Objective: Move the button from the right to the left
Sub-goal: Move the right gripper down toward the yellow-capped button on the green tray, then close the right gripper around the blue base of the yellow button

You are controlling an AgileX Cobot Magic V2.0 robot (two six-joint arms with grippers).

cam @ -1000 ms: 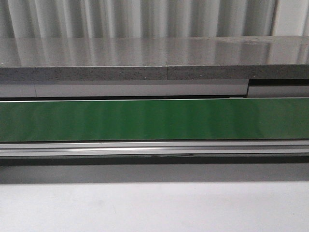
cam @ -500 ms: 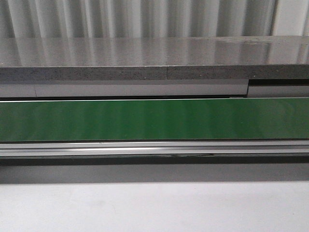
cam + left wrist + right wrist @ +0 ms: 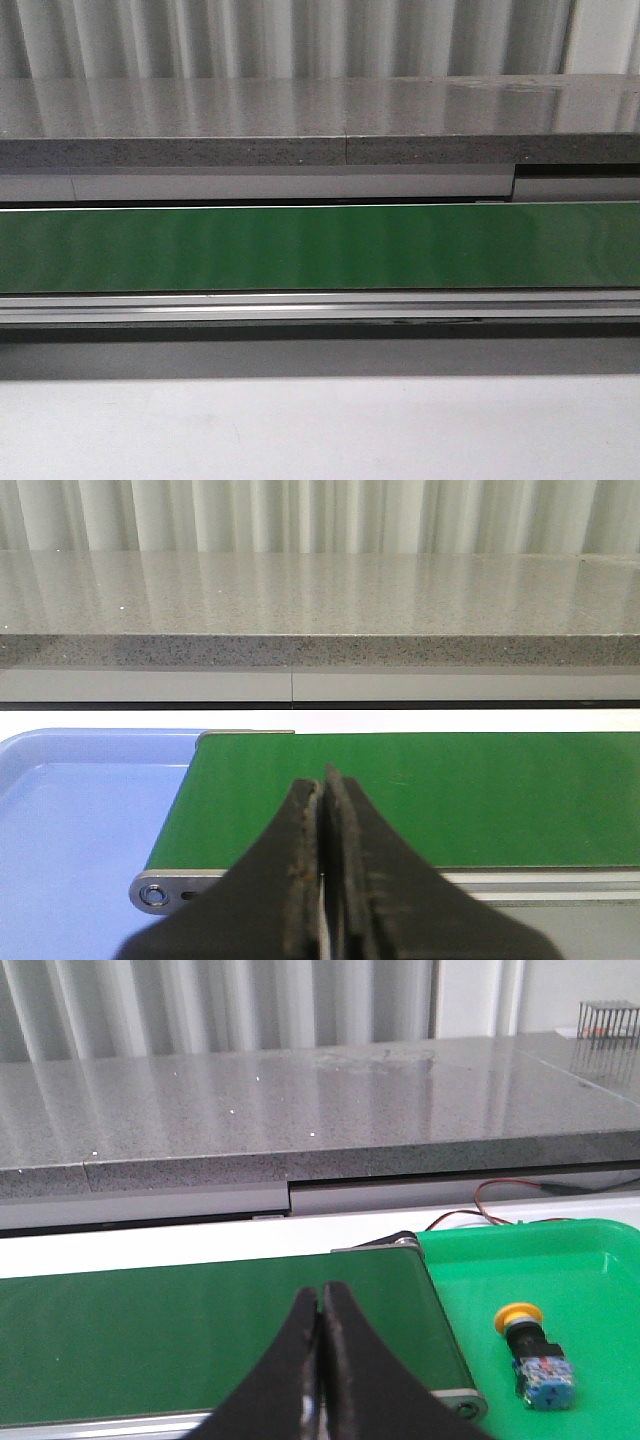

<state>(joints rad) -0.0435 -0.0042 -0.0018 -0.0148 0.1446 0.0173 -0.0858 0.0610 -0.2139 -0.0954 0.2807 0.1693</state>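
One button point(image 3: 532, 1353) is recorded, lying on its side in the green tray point(image 3: 600, 1260) just beside the end of the green conveyor belt point(image 3: 200, 1330); its yellow-orange cap is turned toward the far rim and its blue-and-clear body toward the camera. It is judged small, light and rigid. The domed cap is likely smooth and prone to slipping, so the blocky body or the black collar is considered the better place for a grip; the flat sides of the body would seat best. Fine detail of the body cannot be resolved at this size. One blue tray point(image 3: 60, 820) is seen at the belt's other end, with nothing visible in it. The right claw point(image 3: 322, 1305) is closed on nothing and is held over the belt, apart from the button. The left claw point(image 3: 322, 795) is likewise closed on nothing. A grey stone counter point(image 3: 320, 120) runs behind. Neither arm appears in the front view.
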